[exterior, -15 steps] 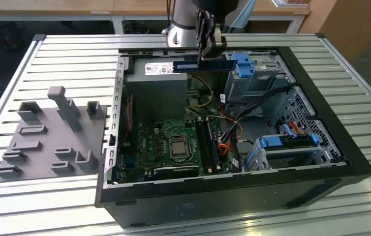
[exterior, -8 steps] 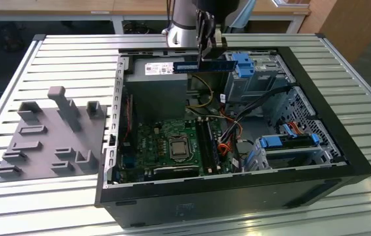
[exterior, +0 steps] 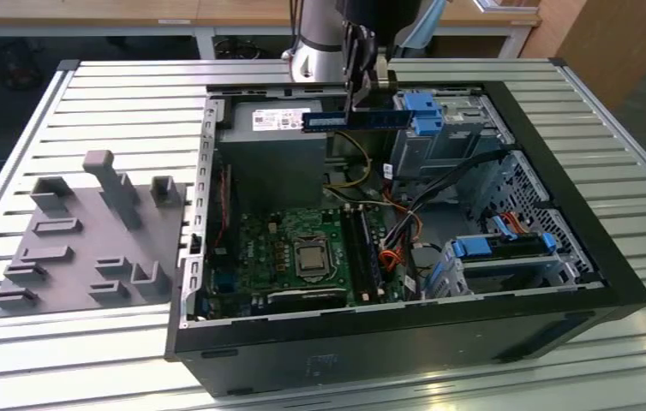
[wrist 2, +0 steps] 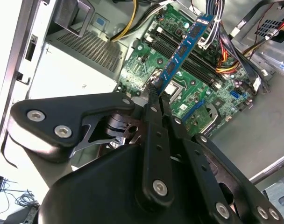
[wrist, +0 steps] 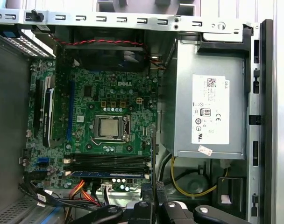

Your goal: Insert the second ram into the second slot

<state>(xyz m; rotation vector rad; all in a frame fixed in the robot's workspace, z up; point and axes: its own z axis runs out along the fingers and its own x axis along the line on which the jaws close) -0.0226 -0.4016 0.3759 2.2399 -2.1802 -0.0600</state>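
Gripper (exterior: 357,104) closed tight on the second ram (exterior: 353,120), the dark-blue stick hanging level, edge-down, high over the open computer case (exterior: 415,318). It sits well above the motherboard (wrist: 109,93) and its memory slots (wrist: 109,161), seemingly kept high to avoid cables on the way to the second slot.

End effector (wrist 2: 154,91) pinching second ram (wrist 2: 183,49) (dark blue, tilted), green motherboard (wrist 2: 137,65) beyond
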